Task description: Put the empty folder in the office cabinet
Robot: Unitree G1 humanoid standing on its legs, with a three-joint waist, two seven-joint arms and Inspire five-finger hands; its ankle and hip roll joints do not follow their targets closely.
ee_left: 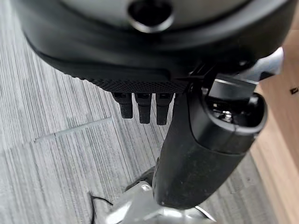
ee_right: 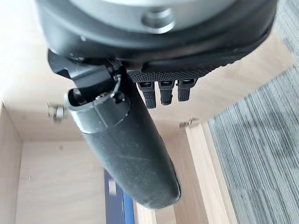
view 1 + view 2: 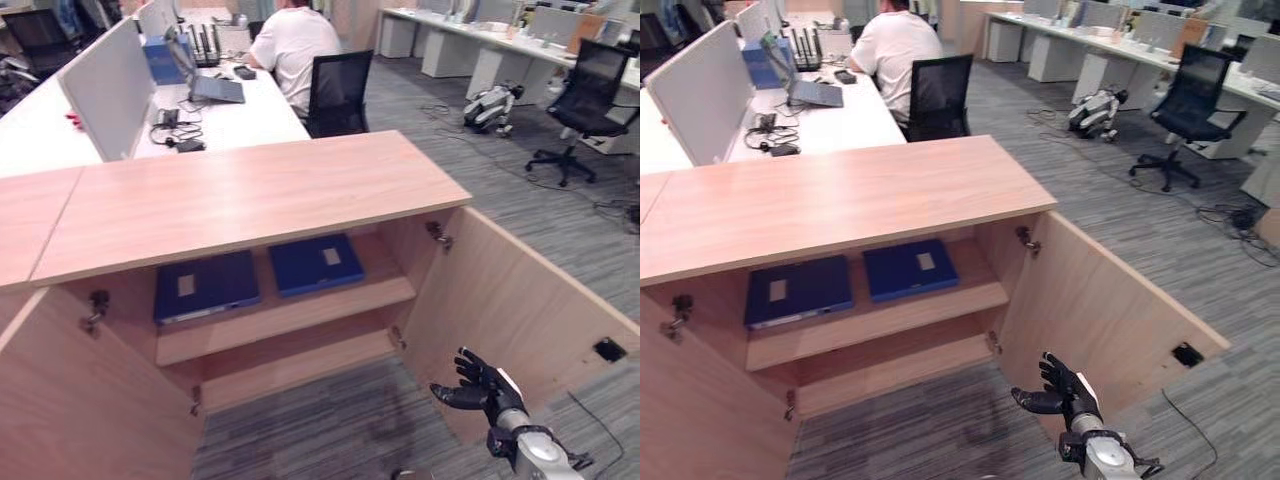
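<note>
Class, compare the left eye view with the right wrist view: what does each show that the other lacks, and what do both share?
Left eye view alone: two blue folders lying flat, side by side on the cabinet shelf, the cabinet top, and a seated person at a desk. Right wrist view alone: a close-up of the right hand. Both: the right hand, fingers relaxed, holding nothing, the open cabinet, a blue folder, grey carpet.

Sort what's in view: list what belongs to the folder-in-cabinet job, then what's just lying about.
Job:
- cabinet, both doors open
- left folder on its upper shelf
- right folder beside it
- right hand, open and holding nothing, by the right door
- left hand, open above the carpet

Lying about:
- laptop
- person at the desk
- office chair
</note>
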